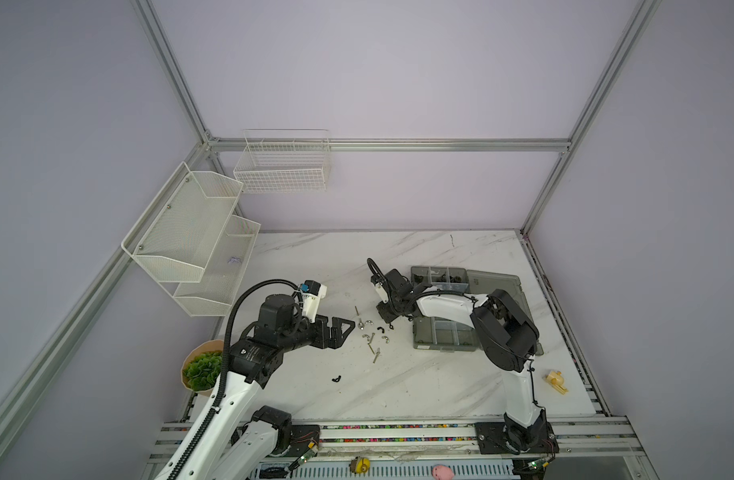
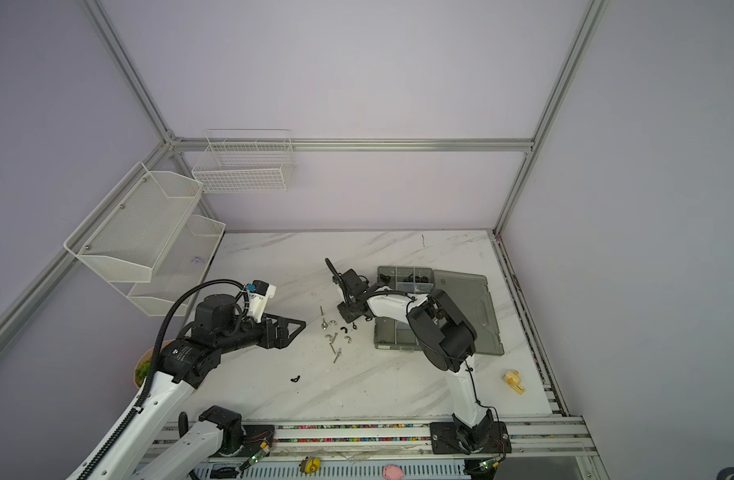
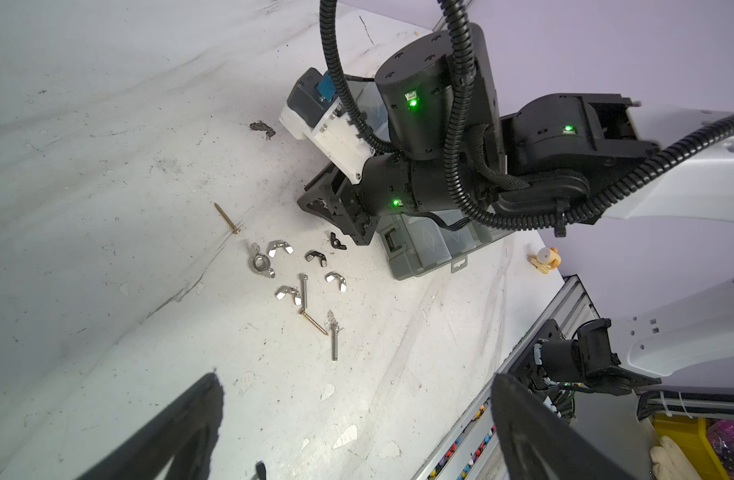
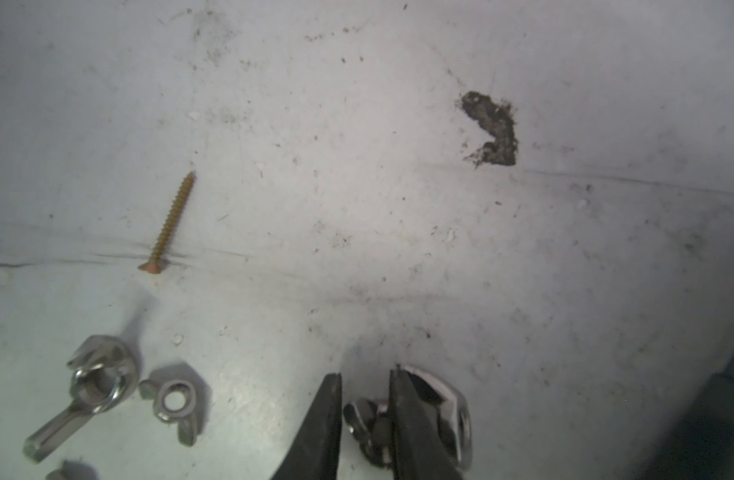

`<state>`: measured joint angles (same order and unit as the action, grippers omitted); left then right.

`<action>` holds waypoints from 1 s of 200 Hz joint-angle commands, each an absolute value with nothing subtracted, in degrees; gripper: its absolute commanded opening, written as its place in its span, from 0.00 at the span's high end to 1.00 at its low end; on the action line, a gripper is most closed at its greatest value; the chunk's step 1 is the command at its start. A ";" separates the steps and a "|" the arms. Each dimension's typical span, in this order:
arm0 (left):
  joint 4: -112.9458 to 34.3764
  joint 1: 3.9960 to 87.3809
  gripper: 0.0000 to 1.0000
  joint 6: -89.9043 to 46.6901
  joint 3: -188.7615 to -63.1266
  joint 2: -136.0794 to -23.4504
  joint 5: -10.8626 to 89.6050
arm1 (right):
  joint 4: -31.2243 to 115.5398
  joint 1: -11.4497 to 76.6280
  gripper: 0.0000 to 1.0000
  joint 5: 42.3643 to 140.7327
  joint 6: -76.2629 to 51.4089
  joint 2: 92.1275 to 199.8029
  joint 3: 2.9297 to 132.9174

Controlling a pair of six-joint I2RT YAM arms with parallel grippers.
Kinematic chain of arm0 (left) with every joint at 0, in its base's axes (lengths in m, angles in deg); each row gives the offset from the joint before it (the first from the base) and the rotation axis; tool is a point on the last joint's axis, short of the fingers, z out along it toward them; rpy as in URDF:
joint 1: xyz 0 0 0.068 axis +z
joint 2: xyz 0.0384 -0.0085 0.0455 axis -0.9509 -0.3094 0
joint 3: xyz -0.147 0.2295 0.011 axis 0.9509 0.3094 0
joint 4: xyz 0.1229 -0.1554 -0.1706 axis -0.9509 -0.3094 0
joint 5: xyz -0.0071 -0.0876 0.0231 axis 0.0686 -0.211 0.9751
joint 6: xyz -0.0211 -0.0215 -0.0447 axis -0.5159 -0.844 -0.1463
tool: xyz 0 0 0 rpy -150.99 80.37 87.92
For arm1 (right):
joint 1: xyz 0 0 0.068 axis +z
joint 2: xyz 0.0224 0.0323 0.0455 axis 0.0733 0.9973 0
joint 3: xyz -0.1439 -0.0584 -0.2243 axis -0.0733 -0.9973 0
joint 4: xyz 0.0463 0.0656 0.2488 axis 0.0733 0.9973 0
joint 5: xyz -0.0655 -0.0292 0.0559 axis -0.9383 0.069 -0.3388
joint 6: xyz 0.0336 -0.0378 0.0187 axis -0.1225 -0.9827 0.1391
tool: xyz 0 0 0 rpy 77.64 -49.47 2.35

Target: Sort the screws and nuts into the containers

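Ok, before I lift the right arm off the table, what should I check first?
1. Right gripper straddles a wing nut: ok.
2. Nut actually clamped: cannot tell.
3. Nearest other wing nut clear of the gripper: ok.
4. Box lid open: ok.
5. Which compartment takes wing nuts: cannot tell.
6. Left gripper open and empty: ok.

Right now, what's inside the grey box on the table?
The grey box lies open. Its far row holds small black parts; the near compartments that show look empty. The right arm crosses the middle and covers whatever lies there.
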<state>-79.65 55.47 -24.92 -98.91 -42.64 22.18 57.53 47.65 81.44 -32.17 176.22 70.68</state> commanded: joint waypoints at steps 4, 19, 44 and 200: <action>-78.90 55.67 0.01 -24.56 -97.10 -41.84 22.05 | 59.44 47.89 0.77 80.84 -32.52 177.05 71.79; -78.84 55.62 0.00 -24.59 -97.16 -41.75 22.05 | 59.44 47.91 0.80 80.88 -32.50 176.91 71.76; -78.88 55.64 0.00 -24.51 -97.10 -41.73 22.11 | 59.20 47.98 0.88 81.14 -32.51 176.70 71.70; -78.60 51.20 0.00 -25.14 -96.70 -41.44 21.85 | 34.50 31.74 0.99 75.00 -19.06 151.10 48.80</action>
<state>-79.67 52.12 -24.97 -98.91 -41.96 22.83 38.71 38.93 79.26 -25.46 155.35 53.24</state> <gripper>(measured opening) 0.995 0.089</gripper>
